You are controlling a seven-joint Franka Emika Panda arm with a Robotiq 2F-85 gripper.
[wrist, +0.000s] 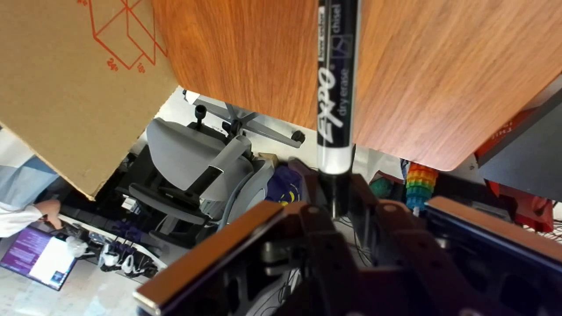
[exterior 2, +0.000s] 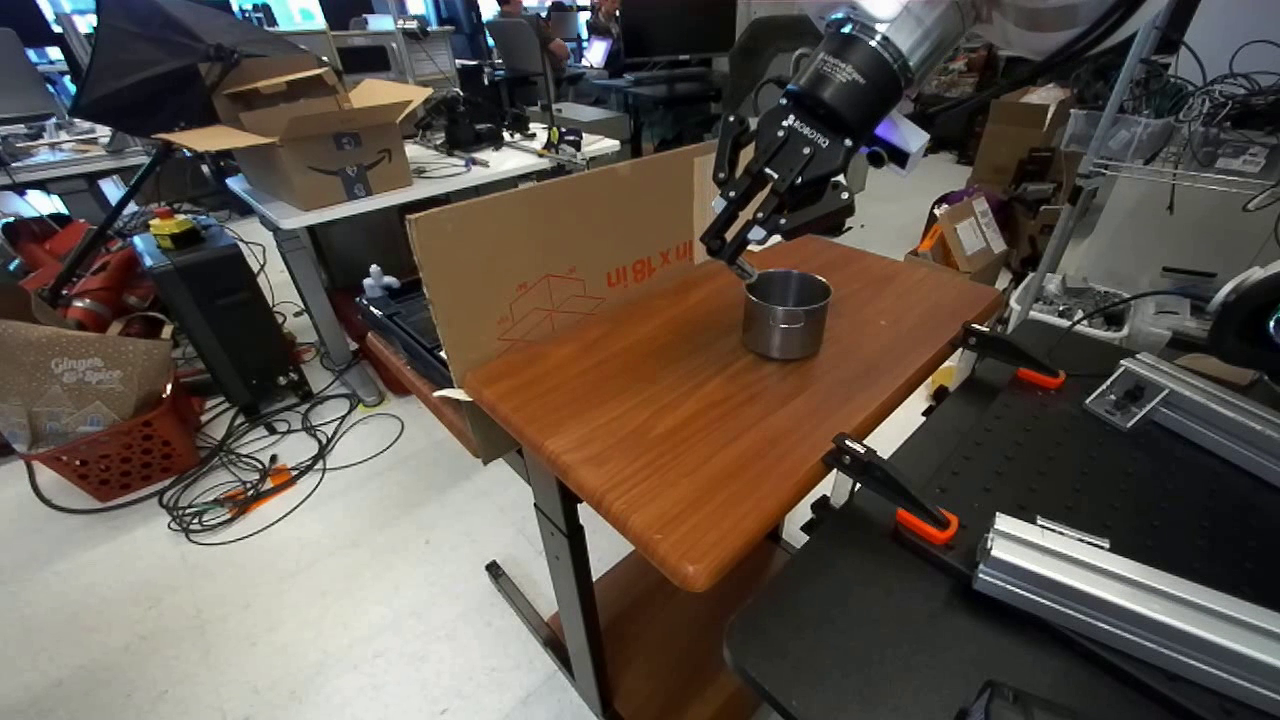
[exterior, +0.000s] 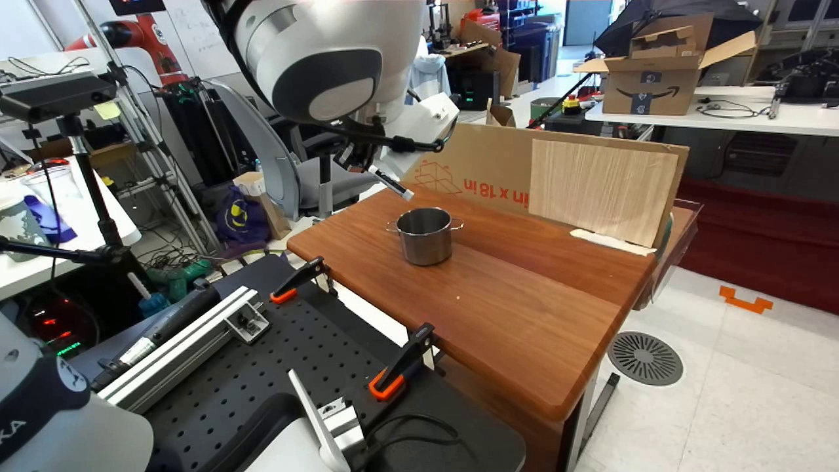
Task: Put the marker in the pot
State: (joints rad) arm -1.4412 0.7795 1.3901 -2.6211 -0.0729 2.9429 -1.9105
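The marker is a black Expo dry-erase pen with a white band. My gripper is shut on one end of it, and the rest points away from the fingers. In both exterior views the marker is tilted downward in the air; it also shows at the fingertips of the gripper. The small silver pot stands upright on the wooden table. The marker's lower tip appears near the pot at its far rim, above it in an exterior view. The pot is out of the wrist view.
The wooden table carries the pot. A cardboard panel stands along its far edge, with a light wood board against it. Black clamps with orange pads grip the edge of the black board beside the table. A grey chair stands beyond the table.
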